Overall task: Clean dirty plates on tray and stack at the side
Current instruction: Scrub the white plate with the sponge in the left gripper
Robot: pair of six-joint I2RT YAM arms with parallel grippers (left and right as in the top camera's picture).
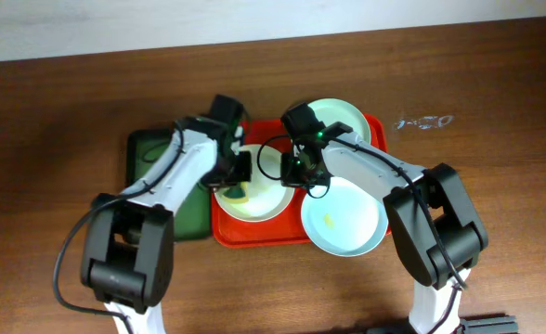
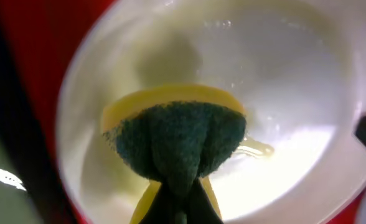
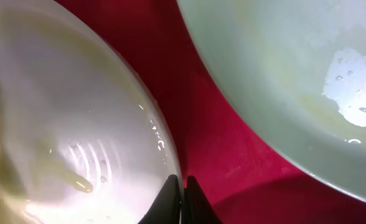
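The cream-white plate (image 1: 254, 199) lies on the left half of the red tray (image 1: 254, 234). My left gripper (image 1: 240, 179) is shut on a green-and-yellow sponge (image 2: 177, 140), which presses into this plate's bowl (image 2: 295, 93). A yellow smear (image 2: 256, 148) lies beside the sponge. My right gripper (image 3: 183, 200) is shut on the cream plate's right rim (image 3: 164, 155), one finger inside and one outside. One pale mint plate (image 1: 341, 118) sits at the tray's far right corner. Another mint plate (image 1: 344, 218), with a small yellow smear, overhangs the tray's near right edge.
A dark green tray (image 1: 157, 153) lies left of the red one, partly under my left arm. Bare red tray floor (image 3: 226, 124) separates the cream plate from the mint plate (image 3: 295, 74) in the right wrist view. Brown wooden table (image 1: 59, 121) surrounds both trays.
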